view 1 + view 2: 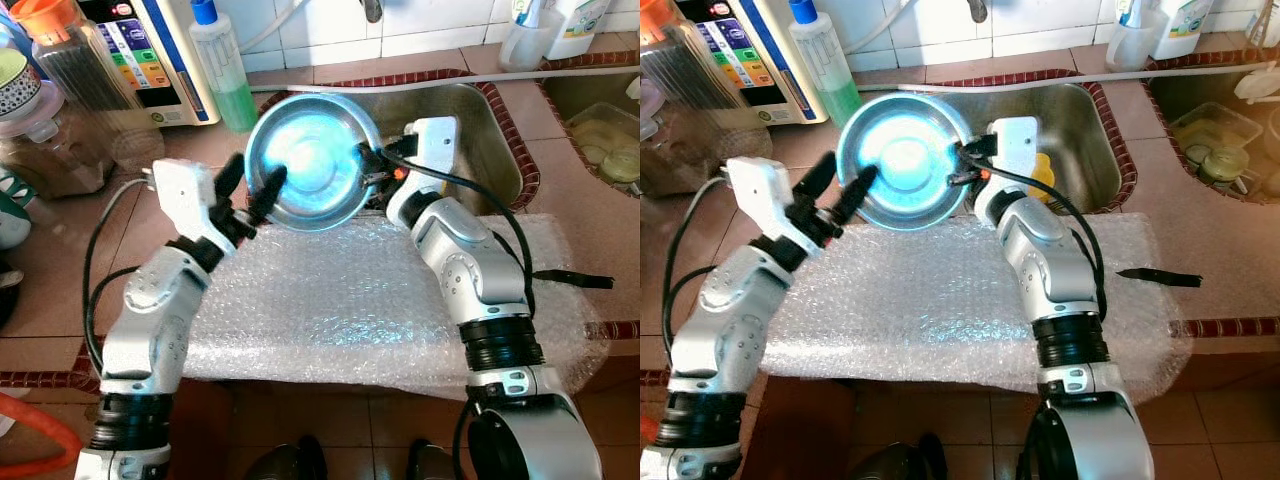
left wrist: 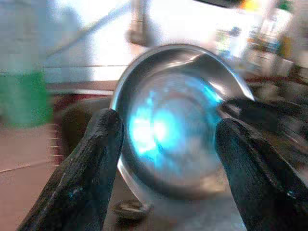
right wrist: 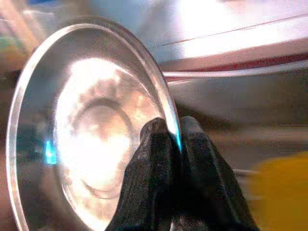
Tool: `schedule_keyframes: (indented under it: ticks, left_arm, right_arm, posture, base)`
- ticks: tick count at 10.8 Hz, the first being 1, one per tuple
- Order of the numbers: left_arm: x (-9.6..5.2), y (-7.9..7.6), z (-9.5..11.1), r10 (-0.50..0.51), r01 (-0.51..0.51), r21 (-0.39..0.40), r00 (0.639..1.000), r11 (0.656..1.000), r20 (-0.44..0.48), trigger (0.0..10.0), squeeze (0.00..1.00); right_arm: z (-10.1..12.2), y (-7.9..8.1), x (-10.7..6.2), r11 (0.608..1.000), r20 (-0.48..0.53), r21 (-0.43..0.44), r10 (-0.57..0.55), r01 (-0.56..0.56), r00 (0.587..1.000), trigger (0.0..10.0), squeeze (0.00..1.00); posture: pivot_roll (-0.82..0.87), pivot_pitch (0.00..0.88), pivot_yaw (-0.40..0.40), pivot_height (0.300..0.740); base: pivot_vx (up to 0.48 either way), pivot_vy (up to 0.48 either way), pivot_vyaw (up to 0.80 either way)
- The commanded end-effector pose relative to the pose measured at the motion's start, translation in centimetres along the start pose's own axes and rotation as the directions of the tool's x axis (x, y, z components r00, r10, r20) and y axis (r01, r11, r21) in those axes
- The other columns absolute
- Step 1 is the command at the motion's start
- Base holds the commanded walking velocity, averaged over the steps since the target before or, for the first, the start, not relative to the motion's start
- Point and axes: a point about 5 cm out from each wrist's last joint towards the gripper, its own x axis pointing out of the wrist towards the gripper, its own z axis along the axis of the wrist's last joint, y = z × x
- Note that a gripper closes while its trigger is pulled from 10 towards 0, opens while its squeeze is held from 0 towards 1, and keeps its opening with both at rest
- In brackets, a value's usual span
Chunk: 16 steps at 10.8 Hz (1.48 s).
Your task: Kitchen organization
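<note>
Behind the bubble-wrapped surface lies the sink, and your right tool pinches only the rim of the bowl held tilted beside your spread left tool, so it could slip and drop.

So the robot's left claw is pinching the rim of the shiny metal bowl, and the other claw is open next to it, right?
Not quite: it's the right claw that pinches the rim of the shiny metal bowl, as the right wrist view shows. The left claw is the open one next to it.
</note>
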Motion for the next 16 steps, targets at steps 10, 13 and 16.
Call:
schedule_keyframes:
  ticks: [10,13,16]
  left_arm:
    - [-1.2,-0.5,-2.7,-0.034,0.045,0.085,0.992,0.995,-0.121,10.0,1.0]
    - [-1.1,-0.6,-2.8,-0.027,0.039,0.094,0.993,0.995,-0.119,10.0,1.0]
    - [-1.1,-0.6,-2.8,-0.023,0.035,0.097,0.993,0.995,-0.115,10.0,1.0]
  right_arm:
    - [-4.9,-9.8,-3.4,0.879,-0.13,-0.334,-0.4,0.34,0.907,7.5,0.0]
    - [-7.2,-10.7,-4.5,0.881,-0.233,-0.321,-0.428,0.347,0.873,10.0,1.0]
    - [-7.0,-11.2,-4.3,0.88,-0.238,-0.304,-0.44,0.364,0.866,10.0,1.0]
  posture:
    - [-0.16,0.206,0.179,0.74]
    - [-0.16,0.208,0.176,0.74]
    - [-0.16,0.208,0.168,0.74]
  base:
    - [0.0,0.0,0.0]
    - [0.0,0.0,0.0]
    - [0.0,0.0,0.0]
